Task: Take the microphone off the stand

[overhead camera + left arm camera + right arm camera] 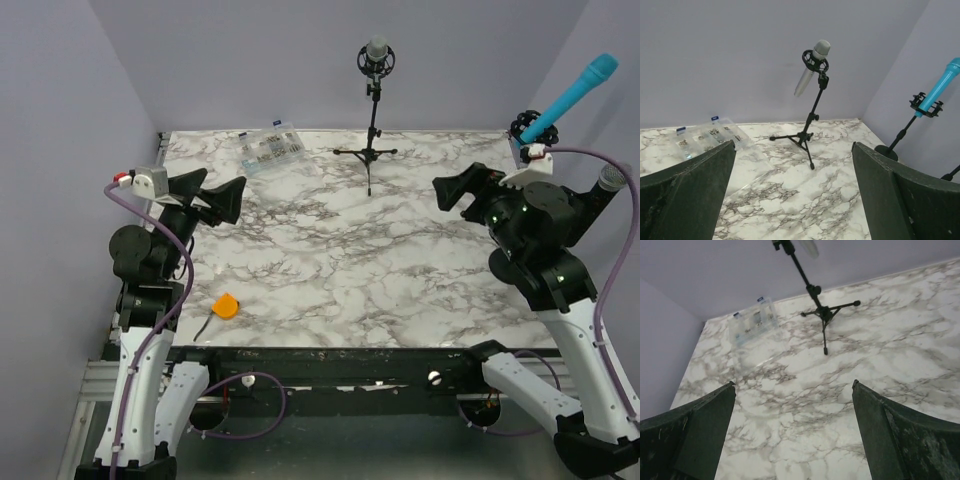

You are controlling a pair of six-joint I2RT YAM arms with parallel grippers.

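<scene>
Wide open, my left pincer [793, 150] and right pincer [793, 390] hang far from the microphone [811, 69]; a careless tug could topple its stand [814, 108].

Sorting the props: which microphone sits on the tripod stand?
The silver-grey microphone, at the back centre on the tripod stand; the bright blue microphone on the right sits on a round-based stand.

Left gripper [222, 199] raised, jaws wide apart, empty. Right gripper [455, 190] raised, likewise spread, empty.
</scene>
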